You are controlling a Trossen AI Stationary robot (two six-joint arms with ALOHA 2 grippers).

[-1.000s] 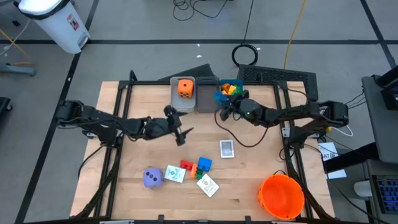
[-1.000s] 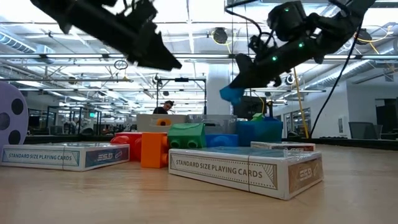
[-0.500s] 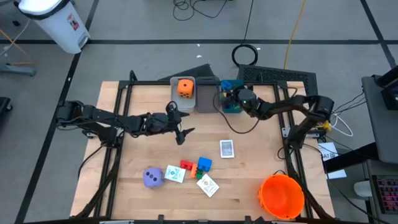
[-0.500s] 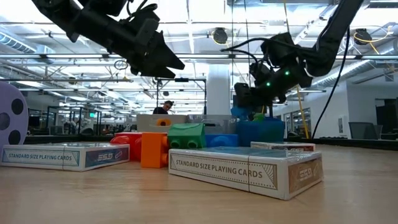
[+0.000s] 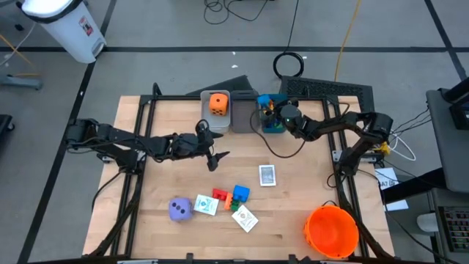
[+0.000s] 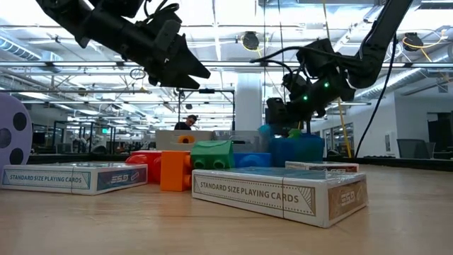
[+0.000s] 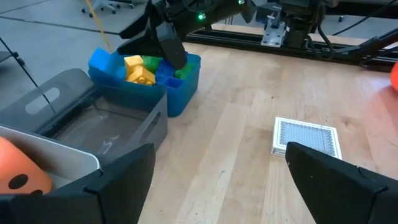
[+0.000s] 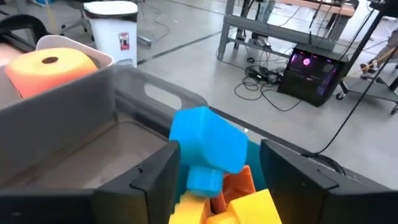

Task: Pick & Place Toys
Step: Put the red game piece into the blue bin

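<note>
My right gripper (image 5: 268, 115) is open over the blue bin (image 5: 275, 123) at the table's far side. A blue block (image 8: 208, 146) sits between its fingertips on the pile of yellow, orange and green blocks (image 7: 144, 68) in that bin. My left gripper (image 5: 216, 157) is open and empty above the table's middle. An orange die (image 5: 218, 103) lies in the left grey bin. A purple die (image 5: 180, 210), red (image 5: 220, 196), blue (image 5: 240, 193) and green (image 5: 236, 207) blocks and card packs (image 5: 268, 175) lie on the table. My right gripper points nearly level, its fingers on either side of the blue block. A gap shows by one finger (image 8: 292, 180). I cannot tell whether the other finger touches the block. The block rests on the pile in the blue bin.
An empty grey bin (image 5: 242, 116) stands between the die's bin and the blue bin. A big orange bucket (image 5: 331, 231) stands at the near right corner. A black frame (image 5: 146, 132) borders the table's sides. Bare wood lies at the near left.
My right gripper has gone toward the table's far edge and down, from beside the blue bin to over it, carrying the blue block. The block, which hung at its fingertips above the table, now sits at the top of the bin's pile.
</note>
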